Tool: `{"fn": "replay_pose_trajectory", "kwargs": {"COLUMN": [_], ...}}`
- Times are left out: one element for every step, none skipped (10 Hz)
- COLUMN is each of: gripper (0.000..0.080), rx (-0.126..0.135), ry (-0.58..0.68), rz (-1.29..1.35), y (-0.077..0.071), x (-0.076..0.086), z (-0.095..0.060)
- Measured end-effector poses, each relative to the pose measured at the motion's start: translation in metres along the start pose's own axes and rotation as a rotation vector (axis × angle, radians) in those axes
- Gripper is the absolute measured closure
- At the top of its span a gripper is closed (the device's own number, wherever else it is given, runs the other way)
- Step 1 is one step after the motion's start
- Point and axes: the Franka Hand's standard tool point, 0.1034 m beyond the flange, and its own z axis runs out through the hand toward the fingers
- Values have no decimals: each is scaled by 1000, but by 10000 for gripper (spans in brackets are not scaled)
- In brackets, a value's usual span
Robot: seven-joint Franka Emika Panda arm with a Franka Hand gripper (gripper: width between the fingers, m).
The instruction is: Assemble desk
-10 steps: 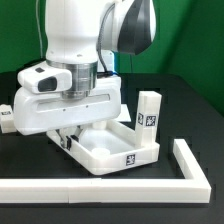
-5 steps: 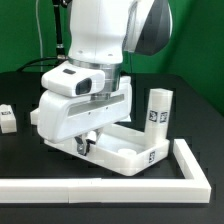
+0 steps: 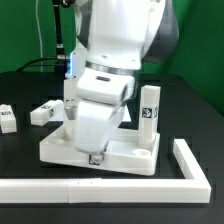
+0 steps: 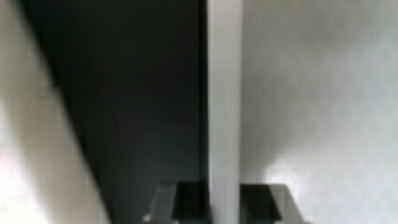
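White desk top [image 3: 140,158] sat lower centre of the exterior frame, on the black table [image 3: 20,150]. Your gripper [image 3: 96,157] was down on its front wall, clenched on it. An upright leg [image 3: 149,106] stood at the top's corner on the exterior view's right. A loose leg [image 3: 43,112] lay mid left, a second loose leg [image 3: 5,118] at the left edge. The border bar [image 3: 60,186] ran along the bottom. Wrist view: you had the dark fingers [image 4: 183,198] pinched on a thin white wall [image 4: 222,90].
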Motion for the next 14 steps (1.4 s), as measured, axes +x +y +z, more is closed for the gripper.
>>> {"fn": "replay_pose_trajectory", "kwargs": {"gripper": [737, 737, 737, 737, 737, 737, 737, 737, 737, 737, 736, 736, 736, 736], "rx": [-19, -27, -26, -25, -25, -25, -30, -48, -66, -70, -70, -72, -76, -81], "ry": [-9, -13, -15, -16, -16, -15, -10, -2, 5, 7, 8, 8, 4, -4], "rz": [-78, -124, -134, -133, -129, -113, -91, -94, -105, -109, -113, -118, -126, -133], "y": [8, 9, 9, 9, 9, 9, 15, 26, 33, 36, 37, 36, 34, 34], "x": [5, 3, 1, 1, 1, 3, 15, 28, 37, 41, 43, 48, 58, 58], "z": [-5, -5, -4, -4, -4, -4, -7, -9, -10, -9, -9, -10, -11, -10]}}
